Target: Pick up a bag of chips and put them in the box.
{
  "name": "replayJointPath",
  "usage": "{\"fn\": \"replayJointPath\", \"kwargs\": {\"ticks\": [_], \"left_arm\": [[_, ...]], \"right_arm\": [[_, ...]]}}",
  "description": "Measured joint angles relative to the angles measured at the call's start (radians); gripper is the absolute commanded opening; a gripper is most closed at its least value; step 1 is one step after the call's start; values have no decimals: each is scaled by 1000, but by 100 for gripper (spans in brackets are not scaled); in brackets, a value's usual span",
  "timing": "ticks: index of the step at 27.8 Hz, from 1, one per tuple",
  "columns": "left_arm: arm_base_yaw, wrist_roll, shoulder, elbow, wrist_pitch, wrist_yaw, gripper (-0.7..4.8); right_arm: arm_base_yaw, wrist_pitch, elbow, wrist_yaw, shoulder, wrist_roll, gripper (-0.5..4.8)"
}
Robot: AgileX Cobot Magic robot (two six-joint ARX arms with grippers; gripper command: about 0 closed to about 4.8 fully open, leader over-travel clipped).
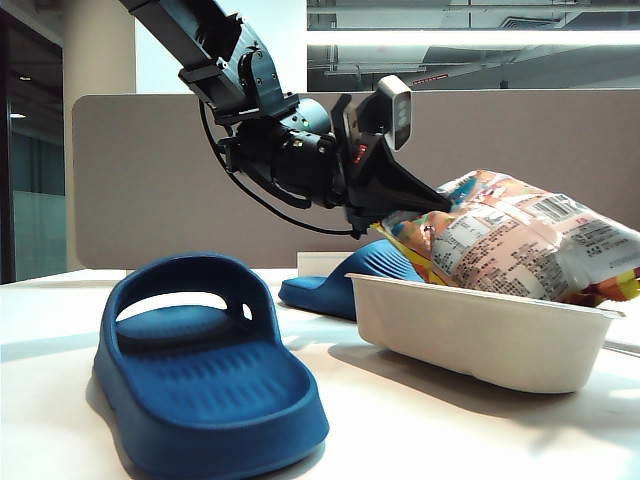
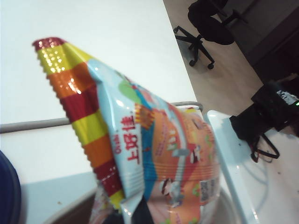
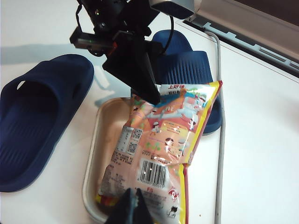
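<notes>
A white table (image 1: 420, 420) in an office bay carries the scene, with a grey partition behind it. The left gripper (image 1: 405, 205) is clenched on one end of the bag of chips (image 1: 520, 240), reaching in from the upper left and holding that end up while the bag slants over the box (image 1: 480, 330). The grip on the sealed edge seems chosen so the puffy body hangs free and can be laid lengthwise into the shallow tray. In the right wrist view the bag (image 3: 161, 144) spans most of the box (image 3: 96, 154), its barcode end low near the near rim, so the placing looks almost done; whether the far end already rests on the tray floor I cannot tell. The right gripper (image 3: 133, 207) hangs well above the table, back from the box, its dark fingers pressed together with nothing between them.

One blue slipper (image 1: 200, 370) lies near and left of the box, a second slipper (image 1: 345, 280) just behind it, under the left arm. A grey cable (image 3: 220, 140) runs along the right side of the box
</notes>
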Motion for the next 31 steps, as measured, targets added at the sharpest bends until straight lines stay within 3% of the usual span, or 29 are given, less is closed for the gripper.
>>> {"fn": "replayJointPath", "kwargs": {"ticks": [6,15,31], "left_arm": [[-12,0,6,0,19,-56,-6],[-11,0,6,0,-5,-62,-6],[-10,-3,-7,3,-17,35,-6]], "right_arm": [[0,0,0,1,0,0,-2],[0,1,0,1,1,-5,-2],[0,8,0,1,3,-6,-2]]}}
